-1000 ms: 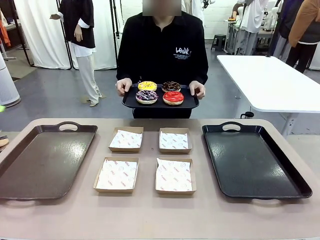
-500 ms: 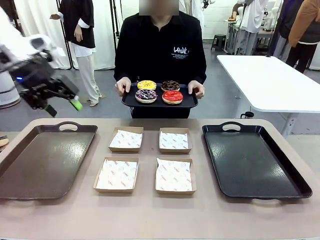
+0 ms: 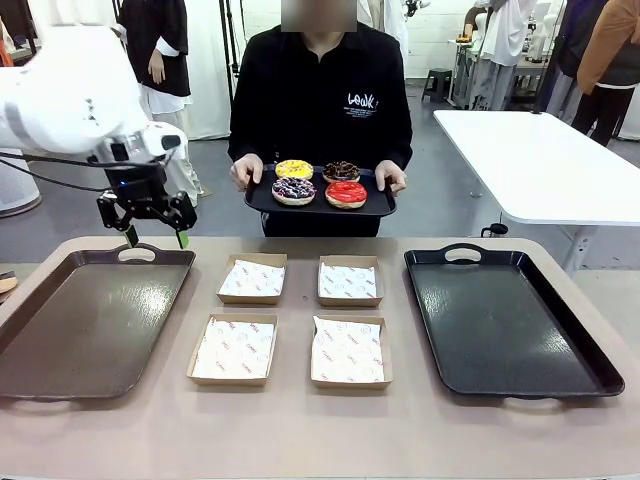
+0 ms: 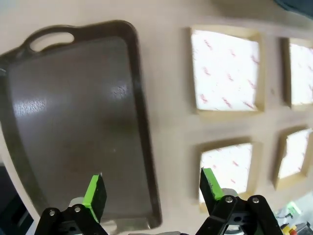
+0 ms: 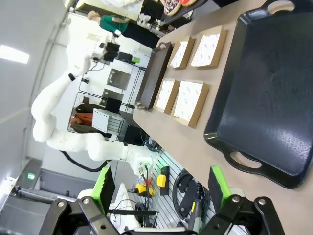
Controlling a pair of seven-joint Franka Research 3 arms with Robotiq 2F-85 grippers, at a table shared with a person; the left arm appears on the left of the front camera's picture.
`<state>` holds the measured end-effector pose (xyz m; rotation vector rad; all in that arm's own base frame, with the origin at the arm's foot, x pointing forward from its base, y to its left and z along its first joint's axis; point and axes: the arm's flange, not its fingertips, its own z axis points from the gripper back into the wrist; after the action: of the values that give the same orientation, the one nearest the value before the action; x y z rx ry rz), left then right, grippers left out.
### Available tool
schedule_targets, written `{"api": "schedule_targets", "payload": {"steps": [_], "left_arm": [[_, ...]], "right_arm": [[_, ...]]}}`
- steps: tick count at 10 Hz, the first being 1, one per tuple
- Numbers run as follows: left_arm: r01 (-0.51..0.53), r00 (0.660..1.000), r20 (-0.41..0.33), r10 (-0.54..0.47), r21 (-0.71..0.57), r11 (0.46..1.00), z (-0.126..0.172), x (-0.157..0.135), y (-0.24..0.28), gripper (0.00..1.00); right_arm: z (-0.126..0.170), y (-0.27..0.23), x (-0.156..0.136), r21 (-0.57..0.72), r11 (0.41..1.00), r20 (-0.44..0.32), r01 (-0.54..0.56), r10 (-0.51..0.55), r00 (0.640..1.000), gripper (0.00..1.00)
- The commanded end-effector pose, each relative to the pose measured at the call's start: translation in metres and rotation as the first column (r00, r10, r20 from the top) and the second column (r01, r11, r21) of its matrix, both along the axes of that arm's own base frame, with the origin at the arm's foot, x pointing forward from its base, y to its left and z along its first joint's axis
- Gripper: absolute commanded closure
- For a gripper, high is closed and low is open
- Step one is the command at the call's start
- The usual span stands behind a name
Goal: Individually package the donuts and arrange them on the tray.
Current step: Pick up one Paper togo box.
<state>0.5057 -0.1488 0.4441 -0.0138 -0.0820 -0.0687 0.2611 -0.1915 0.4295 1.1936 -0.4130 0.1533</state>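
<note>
Donuts off the table on a carried tray; both claws wide and empty.
Front view: the donuts (image 3: 346, 194) are seen upper centre on a small tray (image 3: 320, 211), gripped at both ends by a person's hands (image 3: 243, 172) beyond the table (image 3: 300, 430); yellow and chocolate are set behind, purple and red in front. The left claw (image 3: 157, 238) is hung at upper left, spread wide and empty, just above the brown tray's (image 3: 90, 320) far handle in the frame. Four boxes (image 3: 233, 349) are laid two by two at centre, the black tray (image 3: 480, 330) at right. Left wrist view: the green pads (image 4: 94, 195) are parted wide at the bottom edge; the brown tray is seen at left, boxes at right. Right wrist view: the right claw (image 5: 161, 186) is spread wide and empty at the bottom; the black tray is seen at right, boxes at upper centre.
</note>
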Motion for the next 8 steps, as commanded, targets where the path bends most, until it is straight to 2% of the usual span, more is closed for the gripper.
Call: {"api": "schedule_targets", "payload": {"steps": [1, 3, 5, 8], "left_arm": [[-0.001, 1.0, -0.027, 0.002, 0.055, 0.998, -0.018, 0.023, -0.019, 0.0], [0.023, 0.998, -0.062, -0.018, 0.079, 0.997, -0.049, 0.032, -0.029, 0.0], [0.064, 0.994, -0.093, -0.056, 0.09, 0.994, -0.071, 0.028, -0.04, 0.0], [0.122, 0.992, -0.039, -0.121, 0.037, 0.992, -0.078, 0.022, -0.062, 0.0]], "right_arm": [[0.0, 0.0, 0.001, 0.021, 1.0, 0.023, -0.001, 0.001, 1.0, 0.0], [0.0, 0.0, 0.001, 0.021, 1.0, 0.023, -0.001, 0.001, 1.0, 0.0], [0.0, 0.0, 0.001, 0.021, 1.0, 0.023, -0.001, 0.001, 1.0, 0.0], [0.0, 0.0, 0.001, 0.021, 1.0, 0.023, -0.001, 0.001, 1.0, 0.0]]}}
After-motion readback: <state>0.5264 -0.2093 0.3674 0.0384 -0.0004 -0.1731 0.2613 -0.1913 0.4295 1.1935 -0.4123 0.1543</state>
